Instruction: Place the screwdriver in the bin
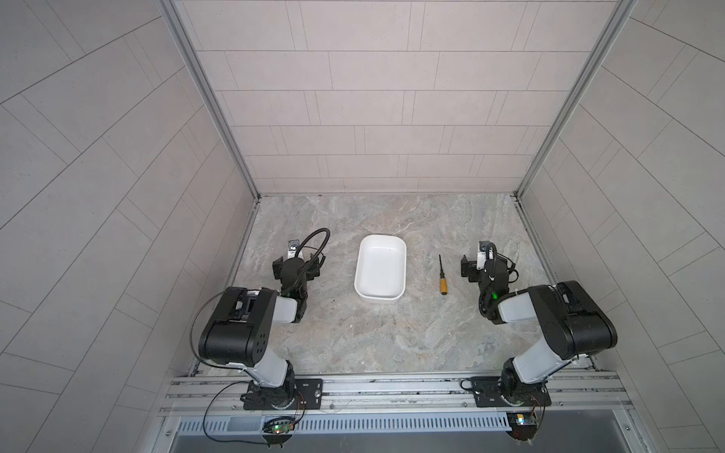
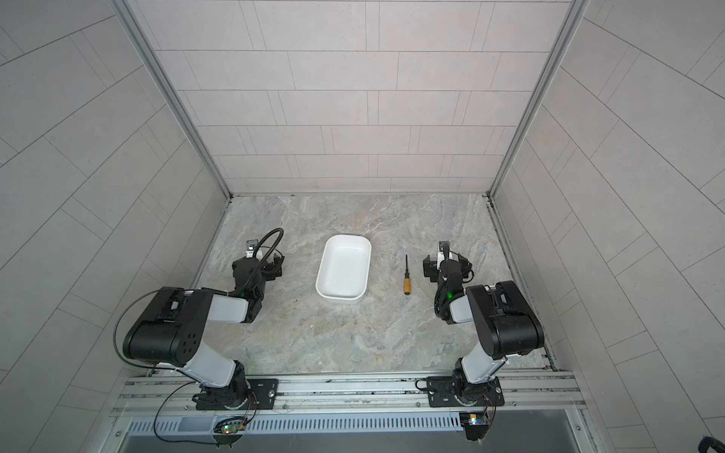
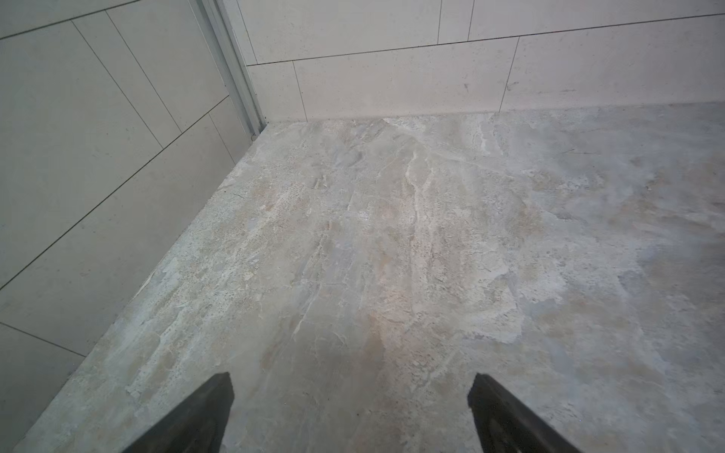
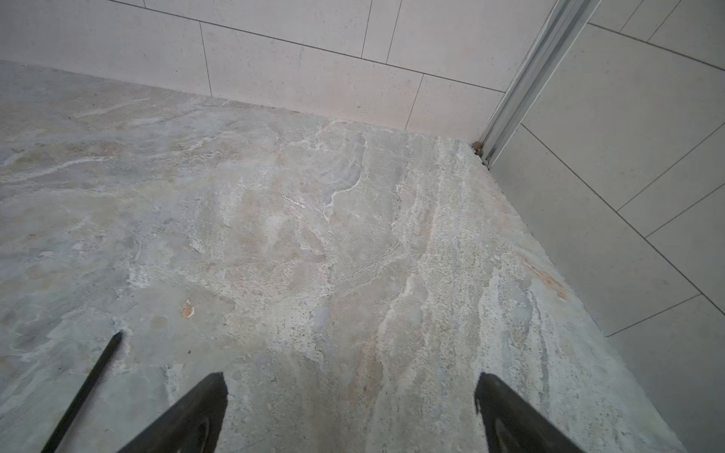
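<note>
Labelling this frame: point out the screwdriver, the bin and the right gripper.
screwdriver (image 1: 443, 284): in a top view, on its yellow-orange handle.
bin (image 1: 379, 270): in a top view, on its bare floor.
right gripper (image 4: 351, 378): right wrist view, midway between its open fingertips.

Robot lab cell: tiled walls (image 1: 372, 110), aluminium mounting rail (image 1: 392, 388).

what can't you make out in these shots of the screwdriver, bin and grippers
- screwdriver tip shape: too small in both top views.
- its handle: cut off by the frame edge in the right wrist view, shaft alone shows.
- bin: outside both wrist views; near inner wall hidden behind its rim in both top views.
- left gripper and right gripper: wrist views show only finger ends; the frame edge cuts the rest.
</note>
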### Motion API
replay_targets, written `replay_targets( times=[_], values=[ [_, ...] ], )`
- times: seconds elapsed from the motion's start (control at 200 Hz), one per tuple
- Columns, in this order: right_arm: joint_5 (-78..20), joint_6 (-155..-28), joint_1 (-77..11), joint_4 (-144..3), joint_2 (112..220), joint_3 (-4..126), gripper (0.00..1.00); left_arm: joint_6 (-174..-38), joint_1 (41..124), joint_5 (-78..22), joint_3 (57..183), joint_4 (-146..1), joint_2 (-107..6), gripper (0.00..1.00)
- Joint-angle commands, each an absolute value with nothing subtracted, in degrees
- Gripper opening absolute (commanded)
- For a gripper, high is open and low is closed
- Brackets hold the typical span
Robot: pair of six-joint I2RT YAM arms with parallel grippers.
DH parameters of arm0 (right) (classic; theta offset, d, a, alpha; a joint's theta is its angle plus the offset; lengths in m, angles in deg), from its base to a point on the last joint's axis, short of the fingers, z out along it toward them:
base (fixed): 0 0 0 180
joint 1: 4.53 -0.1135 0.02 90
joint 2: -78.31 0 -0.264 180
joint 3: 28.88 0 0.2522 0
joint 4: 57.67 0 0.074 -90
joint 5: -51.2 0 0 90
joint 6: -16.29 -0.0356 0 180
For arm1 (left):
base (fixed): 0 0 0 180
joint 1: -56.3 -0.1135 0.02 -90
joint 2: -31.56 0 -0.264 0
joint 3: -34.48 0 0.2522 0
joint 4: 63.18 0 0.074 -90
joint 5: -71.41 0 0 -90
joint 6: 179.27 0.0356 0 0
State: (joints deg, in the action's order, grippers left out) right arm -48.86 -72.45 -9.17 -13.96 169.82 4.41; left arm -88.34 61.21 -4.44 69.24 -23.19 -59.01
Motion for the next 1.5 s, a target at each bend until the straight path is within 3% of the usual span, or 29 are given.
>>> replay_targets(
  times=[0.0,1.496],
  values=[
    [-50.08,-72.42,-9.6,-12.02,168.78,3.85,0.99,-88.3,61.1,-4.59,69.95,-21.87,-59.41,1.0],
    [-52.47,-71.52,-10.76,-10.22,169.01,3.03,0.99,-88.3,61.05,-4.68,69.93,-21.89,-59.41,1.0]
  ],
)
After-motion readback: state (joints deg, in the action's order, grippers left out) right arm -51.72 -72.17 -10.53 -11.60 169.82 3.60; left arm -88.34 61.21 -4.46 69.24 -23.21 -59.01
